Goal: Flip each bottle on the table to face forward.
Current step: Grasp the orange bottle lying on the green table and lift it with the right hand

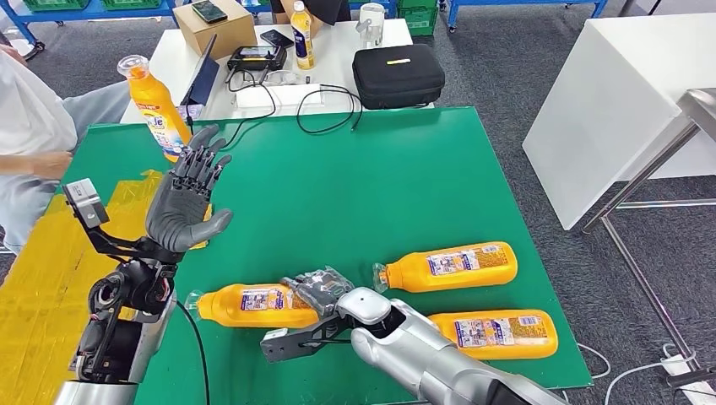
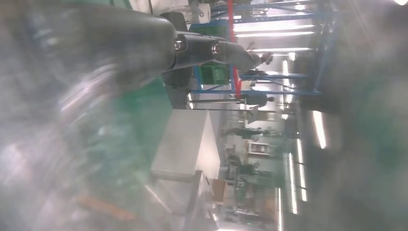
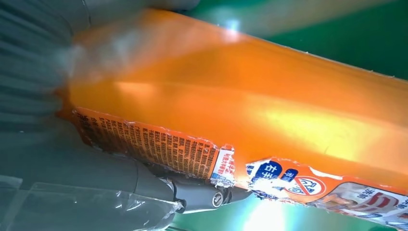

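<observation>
The green counter point(image 1: 405, 186) carries three orange bottles lying on their sides near its front edge and a fourth standing at its far left corner.

The right hand point(image 1: 317, 289) grips the left lying bottle point(image 1: 253, 305) around its body; the fingers point(image 1: 325, 280) are clamped over its label end. In the right wrist view the same bottle point(image 3: 269, 110) lies against the palm, its torn label showing.

The middle lying bottle point(image 1: 447, 266) rests just beyond the right arm, cap toward the left. The near-right lying bottle point(image 1: 498, 331) rests close to the front edge, partly behind the forearm.

The left hand point(image 1: 186, 198) is raised above the counter's left side, fingers apart, holding nothing. The left wrist view is blurred, so it adds little.

The upright bottle point(image 1: 156, 108) stands behind the left hand, beside a person's sleeve point(image 1: 29, 110).
</observation>
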Motion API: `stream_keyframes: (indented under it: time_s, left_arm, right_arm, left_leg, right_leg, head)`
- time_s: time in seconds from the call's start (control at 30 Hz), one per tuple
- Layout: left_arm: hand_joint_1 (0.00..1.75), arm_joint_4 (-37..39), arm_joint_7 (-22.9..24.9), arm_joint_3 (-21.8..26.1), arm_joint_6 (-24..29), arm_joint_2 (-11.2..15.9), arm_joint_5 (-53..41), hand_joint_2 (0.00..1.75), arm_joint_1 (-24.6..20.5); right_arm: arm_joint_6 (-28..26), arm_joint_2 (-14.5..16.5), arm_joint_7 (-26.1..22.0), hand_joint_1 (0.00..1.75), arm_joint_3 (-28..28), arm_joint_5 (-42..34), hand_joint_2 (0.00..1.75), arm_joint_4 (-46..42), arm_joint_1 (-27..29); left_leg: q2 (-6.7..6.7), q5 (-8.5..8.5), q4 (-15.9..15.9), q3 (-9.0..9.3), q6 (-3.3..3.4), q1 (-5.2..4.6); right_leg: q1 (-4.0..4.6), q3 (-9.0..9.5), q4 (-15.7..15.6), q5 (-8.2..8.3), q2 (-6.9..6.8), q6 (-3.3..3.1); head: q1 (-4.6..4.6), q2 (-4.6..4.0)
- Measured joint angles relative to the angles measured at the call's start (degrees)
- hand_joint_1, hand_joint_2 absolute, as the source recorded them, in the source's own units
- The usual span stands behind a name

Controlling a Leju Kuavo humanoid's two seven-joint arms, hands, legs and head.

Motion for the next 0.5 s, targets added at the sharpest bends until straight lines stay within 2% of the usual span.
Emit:
stream_keyframes:
  time_s: [0.27, 0.5]
  left_arm:
    - [0.0, 0.0, -0.1, 0.0, 0.0, 0.0, 0.0, 1.75, 0.0]
    - [0.0, 0.0, -0.1, -0.1, 0.1, -0.1, 0.1, 1.75, 0.1]
  right_arm:
    - [-1.8, 0.1, 0.4, 1.75, -0.5, -0.5, 1.75, 0.1, 0.3]
    - [-7.9, 0.1, 0.9, 1.75, -3.5, -2.8, 1.75, -0.2, 2.4]
  left_leg:
    - [0.0, 0.02, 0.0, -0.02, -0.02, 0.0]
    - [-0.02, 0.02, 0.0, -0.07, -0.02, 0.0]
  right_leg:
    - [-0.01, 0.0, 0.0, 0.01, 0.0, 0.01]
    - [0.0, -0.01, 0.0, 0.0, -0.02, 0.01]
  head:
    - [0.0, 0.0]
    - [0.0, 0.0]
